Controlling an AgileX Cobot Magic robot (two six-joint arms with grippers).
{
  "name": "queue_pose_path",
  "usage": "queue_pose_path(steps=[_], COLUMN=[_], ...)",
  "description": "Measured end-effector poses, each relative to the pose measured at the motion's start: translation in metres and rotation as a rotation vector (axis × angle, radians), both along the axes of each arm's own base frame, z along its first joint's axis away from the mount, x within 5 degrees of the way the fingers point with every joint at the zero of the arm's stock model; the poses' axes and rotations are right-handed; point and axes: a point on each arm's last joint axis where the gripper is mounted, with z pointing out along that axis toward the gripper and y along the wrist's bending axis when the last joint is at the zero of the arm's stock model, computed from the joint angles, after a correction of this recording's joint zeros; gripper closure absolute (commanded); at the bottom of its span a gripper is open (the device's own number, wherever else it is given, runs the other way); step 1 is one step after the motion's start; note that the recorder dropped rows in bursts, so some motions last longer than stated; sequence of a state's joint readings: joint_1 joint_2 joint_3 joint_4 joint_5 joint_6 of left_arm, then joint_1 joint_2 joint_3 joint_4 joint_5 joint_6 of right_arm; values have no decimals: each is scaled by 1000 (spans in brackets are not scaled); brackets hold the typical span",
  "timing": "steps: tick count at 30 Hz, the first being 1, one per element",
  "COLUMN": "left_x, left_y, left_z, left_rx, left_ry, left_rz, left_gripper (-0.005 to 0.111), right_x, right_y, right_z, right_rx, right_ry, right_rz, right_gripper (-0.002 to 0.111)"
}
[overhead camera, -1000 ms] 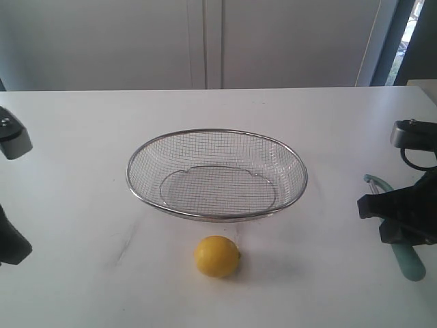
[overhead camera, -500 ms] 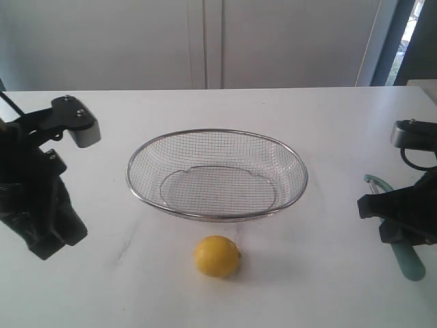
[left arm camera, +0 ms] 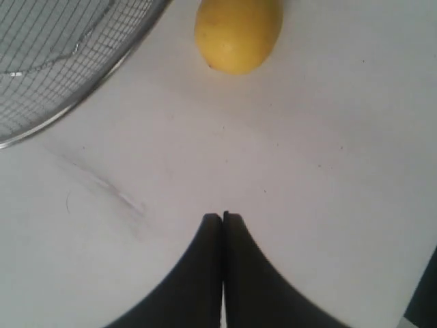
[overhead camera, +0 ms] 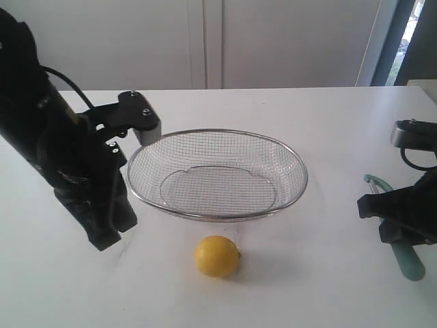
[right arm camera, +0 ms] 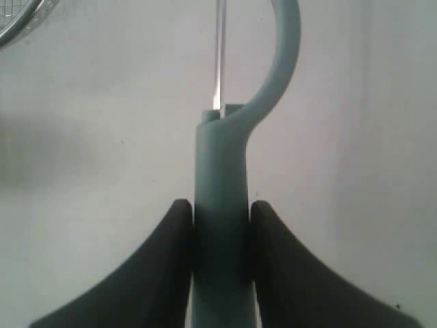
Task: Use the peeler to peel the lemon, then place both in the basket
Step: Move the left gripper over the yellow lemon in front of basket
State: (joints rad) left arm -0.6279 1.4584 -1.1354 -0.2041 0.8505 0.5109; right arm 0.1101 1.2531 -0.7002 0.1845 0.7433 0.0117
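Note:
The yellow lemon point(overhead camera: 216, 256) lies on the white table just in front of the wire mesh basket point(overhead camera: 293, 156). In the left wrist view the lemon point(left arm camera: 237, 33) is ahead of my left gripper point(left arm camera: 222, 217), which is shut with nothing in it. That gripper point(overhead camera: 106, 236) stands to the left of the lemon, beside the basket's left rim. At the right edge my right gripper point(overhead camera: 396, 225) is shut on the peeler point(overhead camera: 408, 262). The right wrist view shows the teal handle point(right arm camera: 222, 205) clamped between the fingers, the looped head pointing away.
The basket rim point(left arm camera: 95, 85) is close beside the left gripper. White cupboard doors point(overhead camera: 205, 41) stand behind the table, and a faint scuff mark point(left arm camera: 102, 184) lies on the tabletop.
My left arm has swung in from the left edge toward the basket and the lemon. The right arm, the peeler, the lemon and the basket have not moved.

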Motion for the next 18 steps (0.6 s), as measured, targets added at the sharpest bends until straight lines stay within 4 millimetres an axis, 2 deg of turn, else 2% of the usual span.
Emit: queue_pose_path(steps=[12, 18], left_x=[5, 8], left_y=[-49, -67], left_z=[-5, -6], left_rx=[2, 2], left_ry=[-47, -61], left_rz=[-170, -217], left_gripper=[107, 107], right_x=[0, 0], right_y=[0, 0], right_z=[0, 0], right_rx=[0, 0], right_ry=[0, -2], right_rz=[0, 0], right_gripper=[108, 108])
